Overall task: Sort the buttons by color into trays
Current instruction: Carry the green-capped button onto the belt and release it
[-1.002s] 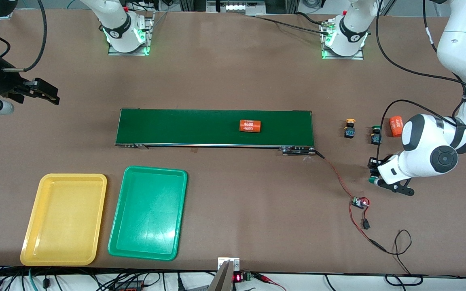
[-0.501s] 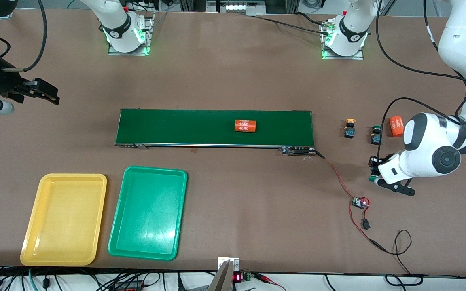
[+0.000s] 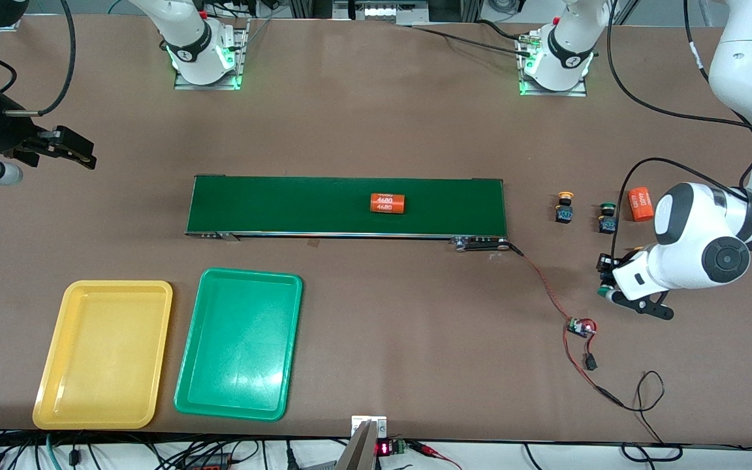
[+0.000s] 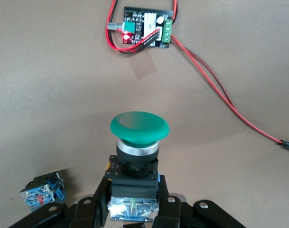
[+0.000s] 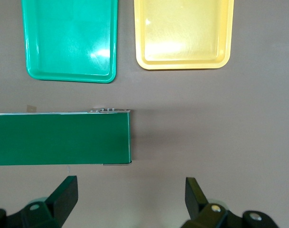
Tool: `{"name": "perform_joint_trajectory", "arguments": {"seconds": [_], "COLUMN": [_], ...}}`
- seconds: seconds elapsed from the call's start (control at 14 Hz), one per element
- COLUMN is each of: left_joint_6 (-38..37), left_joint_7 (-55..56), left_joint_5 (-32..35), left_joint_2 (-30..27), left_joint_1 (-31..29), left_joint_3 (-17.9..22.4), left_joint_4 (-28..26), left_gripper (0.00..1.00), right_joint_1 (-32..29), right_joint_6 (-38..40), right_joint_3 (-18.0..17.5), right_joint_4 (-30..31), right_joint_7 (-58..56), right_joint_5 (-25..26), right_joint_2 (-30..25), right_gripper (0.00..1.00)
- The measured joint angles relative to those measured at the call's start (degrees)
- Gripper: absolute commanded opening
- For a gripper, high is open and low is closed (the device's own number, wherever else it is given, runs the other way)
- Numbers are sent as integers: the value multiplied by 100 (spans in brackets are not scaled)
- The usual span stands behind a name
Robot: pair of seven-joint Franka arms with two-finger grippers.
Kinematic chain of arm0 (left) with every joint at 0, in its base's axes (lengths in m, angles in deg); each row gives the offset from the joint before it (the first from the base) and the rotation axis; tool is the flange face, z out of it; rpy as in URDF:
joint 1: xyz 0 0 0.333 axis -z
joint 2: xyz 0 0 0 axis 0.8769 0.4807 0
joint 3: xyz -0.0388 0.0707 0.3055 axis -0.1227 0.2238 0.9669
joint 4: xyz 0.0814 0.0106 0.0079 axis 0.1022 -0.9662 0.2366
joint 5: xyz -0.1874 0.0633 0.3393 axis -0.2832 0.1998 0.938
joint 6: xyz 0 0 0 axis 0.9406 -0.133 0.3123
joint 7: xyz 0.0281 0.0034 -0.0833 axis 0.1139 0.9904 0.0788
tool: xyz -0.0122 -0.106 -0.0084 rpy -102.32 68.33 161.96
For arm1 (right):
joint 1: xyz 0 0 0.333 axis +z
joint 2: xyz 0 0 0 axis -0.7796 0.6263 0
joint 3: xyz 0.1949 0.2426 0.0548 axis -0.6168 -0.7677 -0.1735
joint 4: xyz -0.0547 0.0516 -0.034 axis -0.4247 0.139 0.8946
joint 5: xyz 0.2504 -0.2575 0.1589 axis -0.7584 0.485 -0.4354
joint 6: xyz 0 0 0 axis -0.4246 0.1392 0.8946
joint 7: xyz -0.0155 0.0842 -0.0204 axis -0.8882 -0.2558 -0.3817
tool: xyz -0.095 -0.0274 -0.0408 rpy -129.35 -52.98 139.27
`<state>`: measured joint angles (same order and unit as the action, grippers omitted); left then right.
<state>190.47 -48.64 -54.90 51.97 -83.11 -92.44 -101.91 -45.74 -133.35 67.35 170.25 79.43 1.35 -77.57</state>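
Note:
My left gripper (image 3: 606, 282) is shut on a green-capped button (image 4: 139, 127). It grips the black-and-blue body, and the cap sticks out past the fingertips (image 4: 99, 199), low over the table. Another button (image 4: 41, 191) lies on its side close by. A yellow-capped button (image 3: 565, 207) and a green-capped button (image 3: 606, 219) stand between the belt and the left arm. The yellow tray (image 3: 105, 352) and green tray (image 3: 239, 343) lie side by side, nearer the camera than the belt. My right gripper (image 3: 85, 151) waits open and empty near the right arm's end of the table.
A long dark green conveyor belt (image 3: 284, 205) carries an orange numbered cylinder (image 3: 388, 203). A second orange cylinder (image 3: 640, 203) lies by the standing buttons. A small circuit board (image 3: 581, 326) with red and black wires (image 3: 546, 287) sits near the left gripper.
The orange cylinder on the belt has travelled toward the right arm's end. My left arm has shifted slightly with the green-capped button. The right arm has not moved.

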Motion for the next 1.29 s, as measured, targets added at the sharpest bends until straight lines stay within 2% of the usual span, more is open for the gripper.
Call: {"name": "perform_joint_trajectory", "arguments": {"seconds": [0.29,0.5,0.72,0.86,1.07,1.29], "left_joint_6": [-1392,-1829,-2388,-2586,-2290,-1091], "left_joint_7": [11,-3,417,1003,2393,3572], "left_joint_5": [-7,-71,-220,-609,-792,-795], "left_joint_2": [-12,-56,-258,-384,-368,-344], "left_joint_1": [58,66,27,48,76,214], "left_joint_3": [-516,-701,-1320,-1575,-2102,-2527], "left_joint_4": [450,594,644,559,-6,-950], "left_gripper": [0,0,0,0,1,1], "right_joint_1": [24,38,17,13,-6,-6], "right_joint_6": [-37,-63,-100,-104,-140,-149], "right_joint_3": [-13,-25,-21,-20,6,12], "right_joint_4": [0,0,0,0,0,0], "right_joint_7": [1,27,46,55,70,70], "right_joint_5": [1,1,1,2,1,2], "right_joint_2": [0,4,13,14,14,14], "right_gripper": [100,100,100,100,100,100]}}
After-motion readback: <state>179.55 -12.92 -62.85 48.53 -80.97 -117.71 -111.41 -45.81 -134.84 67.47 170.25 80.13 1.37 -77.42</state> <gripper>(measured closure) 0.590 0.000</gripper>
